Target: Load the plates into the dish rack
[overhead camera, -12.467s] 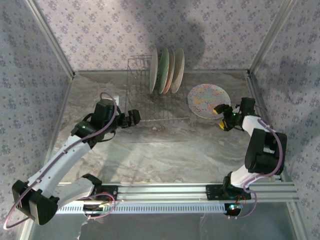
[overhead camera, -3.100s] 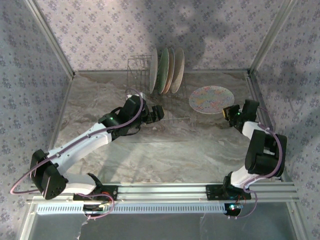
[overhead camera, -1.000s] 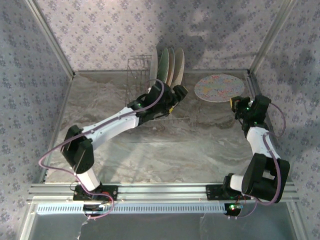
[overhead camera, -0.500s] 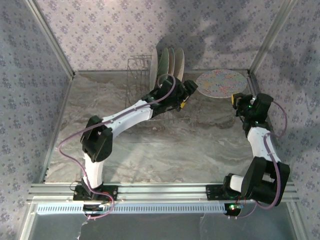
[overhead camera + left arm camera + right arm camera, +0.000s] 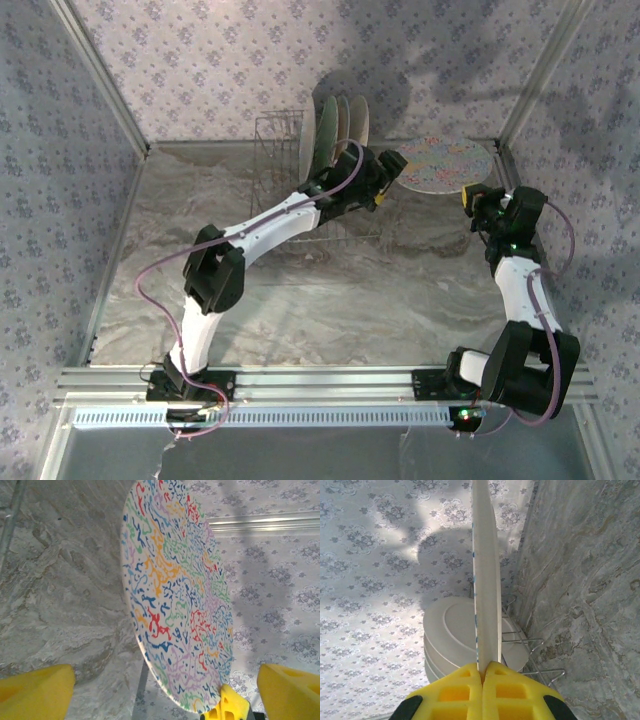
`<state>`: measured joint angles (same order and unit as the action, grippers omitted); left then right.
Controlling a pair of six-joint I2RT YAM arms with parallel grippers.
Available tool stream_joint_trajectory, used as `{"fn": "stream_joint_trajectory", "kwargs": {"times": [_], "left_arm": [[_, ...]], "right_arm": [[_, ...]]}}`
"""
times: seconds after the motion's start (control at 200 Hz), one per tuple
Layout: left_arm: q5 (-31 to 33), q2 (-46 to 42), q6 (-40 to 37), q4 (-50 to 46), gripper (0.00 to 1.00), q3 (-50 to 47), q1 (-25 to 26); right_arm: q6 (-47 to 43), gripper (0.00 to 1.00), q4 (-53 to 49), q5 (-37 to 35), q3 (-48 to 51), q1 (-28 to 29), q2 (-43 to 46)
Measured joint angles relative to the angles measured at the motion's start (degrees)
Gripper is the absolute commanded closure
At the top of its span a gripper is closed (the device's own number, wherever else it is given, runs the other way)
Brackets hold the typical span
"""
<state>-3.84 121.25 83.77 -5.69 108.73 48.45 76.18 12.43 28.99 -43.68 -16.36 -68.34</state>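
Yellow jaws pinch an edge-on plate; perhaps four racked plates behind.

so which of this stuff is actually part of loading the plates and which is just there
Job: mosaic plate pinched in the right hand; open left hand close by; four racked plates; dish rack.
Just there: marble table; patterned walls; metal rail by the arm bases.
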Motion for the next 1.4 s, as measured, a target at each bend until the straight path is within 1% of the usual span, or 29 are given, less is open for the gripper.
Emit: {"fn": "stream_joint_trajectory", "kwargs": {"times": [0.23, 0.365, 0.68, 0.77, 0.939, 1.134, 1.404], "left_arm": [[-0.02, 3.78, 0.17, -0.13, 0.15, 4.13, -0.07], [-0.02, 5.42, 0.33, -0.31, 0.24, 6.14, -0.07], [-0.02, 8.11, 0.33, -0.55, 0.52, 10.19, -0.07], [-0.04, 8.31, 0.39, -0.52, 0.64, 10.86, -0.07], [-0.04, 8.31, 0.52, -0.74, 0.83, 11.02, -0.07], [0.02, 8.31, 1.42, -0.5, 1.0, 11.52, -0.13], [-0.02, 8.33, 1.31, -0.7, 1.0, 11.93, -0.17]], "right_arm": [[0.81, 1.0, 0.2, 0.48, 0.02, 0.0, 1.29], [1.03, 1.0, 0.24, 0.61, 0.02, 0.0, 1.68], [1.44, 1.0, 0.26, 1.01, 0.17, 0.0, 2.58], [1.44, 1.0, 0.22, 1.07, 0.7, 0.0, 2.97], [1.66, 1.0, 0.24, 1.29, 0.81, 0.0, 3.02], [2.05, 1.0, 0.07, 1.27, 1.44, -0.02, 3.02], [2.27, 1.0, 0.07, 1.36, 1.6, 0.0, 3.1]]}}
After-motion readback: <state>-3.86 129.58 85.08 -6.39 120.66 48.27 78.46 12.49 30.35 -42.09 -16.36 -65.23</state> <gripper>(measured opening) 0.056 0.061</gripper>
